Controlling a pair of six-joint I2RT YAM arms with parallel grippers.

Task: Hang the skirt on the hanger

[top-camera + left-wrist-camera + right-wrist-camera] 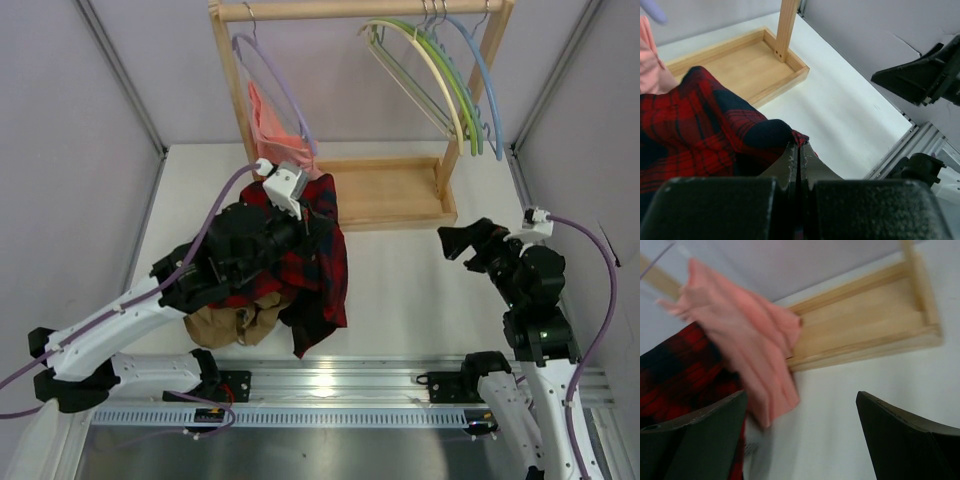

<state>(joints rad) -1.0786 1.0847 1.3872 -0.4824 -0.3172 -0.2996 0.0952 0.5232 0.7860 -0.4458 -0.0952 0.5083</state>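
While my left gripper point(799, 151) pinches skirt point(690, 130) edge, raised above table point(400, 275) near rack base point(390, 190), my right gripper point(801, 395) gapes empty. Cloth soft, light, droopy; waistband likely best hold for hanger point(437, 72).

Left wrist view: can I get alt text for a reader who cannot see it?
The left gripper is shut on a fold of the red plaid skirt, above the white table. Behind are the wooden rack base and, top left, a pink garment.
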